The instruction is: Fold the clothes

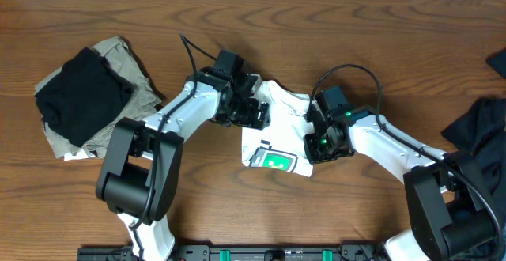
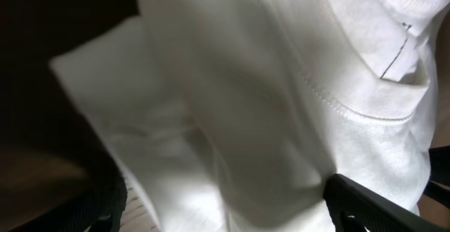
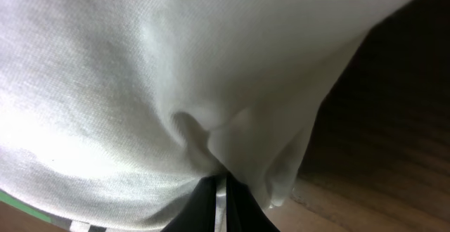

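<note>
While both arms meet near the middle of the frame, I see the large white cotton T-shirt (image 1: 273, 138) bunched there on the brown wooden table (image 1: 237, 221), with its green print (image 1: 277, 162) facing up near its lower edge. My left gripper (image 1: 254, 112) sits at the shirt's upper left, fingers spread wide with cloth heaped between them (clearest in the wrist view). My right gripper (image 1: 316, 138) is pinched tight on a fold at the shirt's right edge. A black garment (image 1: 83, 95) lies on a khaki garment (image 1: 130, 63) at far left, and a dark navy garment (image 1: 478, 130) sits at far right.
</note>
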